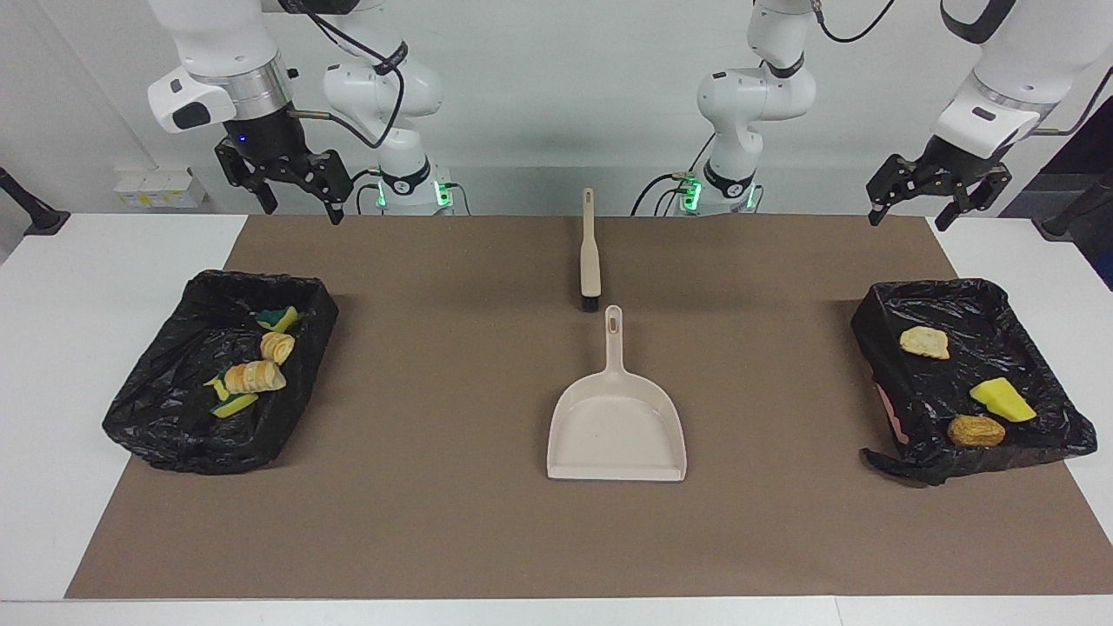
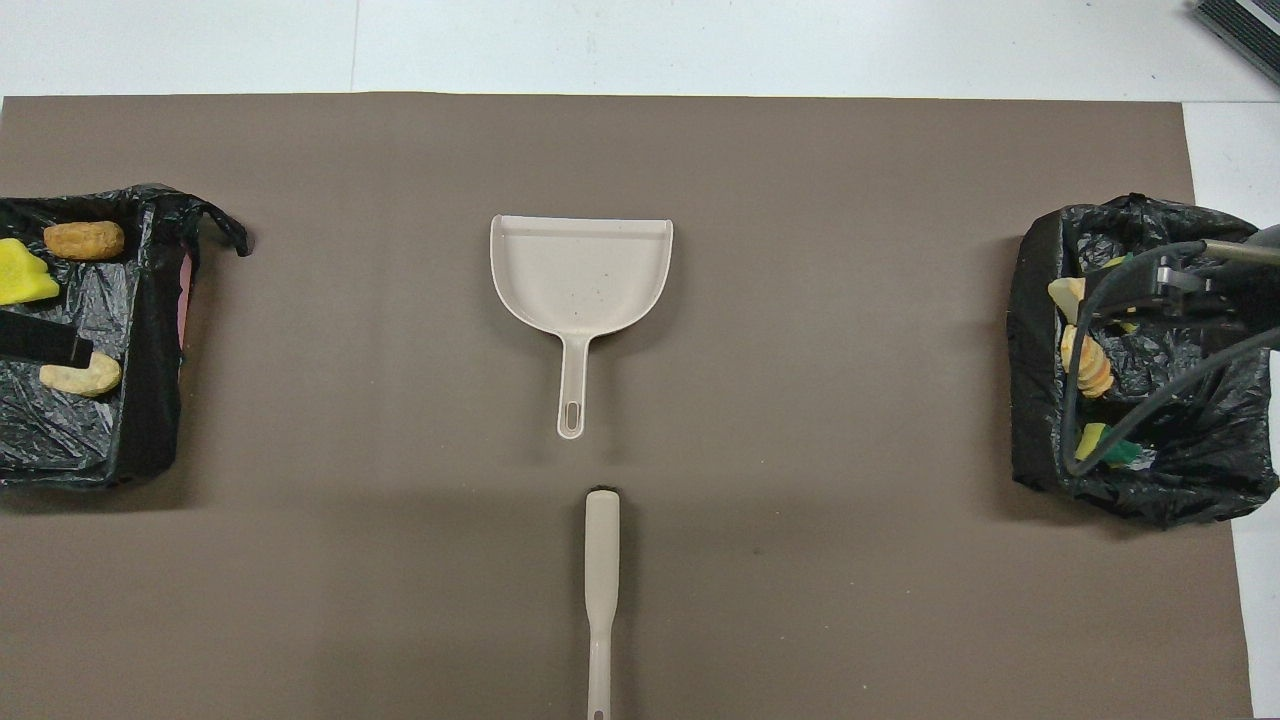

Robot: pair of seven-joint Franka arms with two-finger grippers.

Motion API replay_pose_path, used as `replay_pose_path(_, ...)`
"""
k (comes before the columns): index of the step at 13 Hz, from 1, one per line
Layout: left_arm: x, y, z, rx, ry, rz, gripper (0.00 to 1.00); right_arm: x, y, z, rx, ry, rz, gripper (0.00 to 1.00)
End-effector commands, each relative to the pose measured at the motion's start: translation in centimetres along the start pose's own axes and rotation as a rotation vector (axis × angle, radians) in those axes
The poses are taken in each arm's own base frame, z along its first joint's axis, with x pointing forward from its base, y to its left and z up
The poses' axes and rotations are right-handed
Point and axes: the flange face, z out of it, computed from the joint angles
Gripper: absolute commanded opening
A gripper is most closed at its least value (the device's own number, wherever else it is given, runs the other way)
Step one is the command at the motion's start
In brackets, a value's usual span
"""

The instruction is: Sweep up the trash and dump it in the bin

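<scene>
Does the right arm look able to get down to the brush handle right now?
Probably yes. The right gripper hangs open and empty toward its own end of the table, and the brush lies alone on the mat, handle toward the robots, the dustpan apart from it.

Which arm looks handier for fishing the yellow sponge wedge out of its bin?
Probably the left. Its open left gripper hangs by the bin holding the yellow sponge wedge, at its own end of the table. The right gripper hangs at the right arm's end.
</scene>
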Motion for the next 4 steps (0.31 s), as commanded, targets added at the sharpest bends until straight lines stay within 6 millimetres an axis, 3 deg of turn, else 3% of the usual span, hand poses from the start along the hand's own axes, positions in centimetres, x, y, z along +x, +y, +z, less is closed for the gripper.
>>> replay_pose_path(1,-0.38,-0.02,-0.30,-0.005,-0.008,0.007,1.00,0.14,0.01,-0.28,0.010,-0.002,-0.017,1.00)
replay_pose_path(4,-0.42,-0.07,-0.21,-0.007,-0.012,0.004,1.00,0.12,0.02,-0.26,0.010,-0.003,-0.021,1.00)
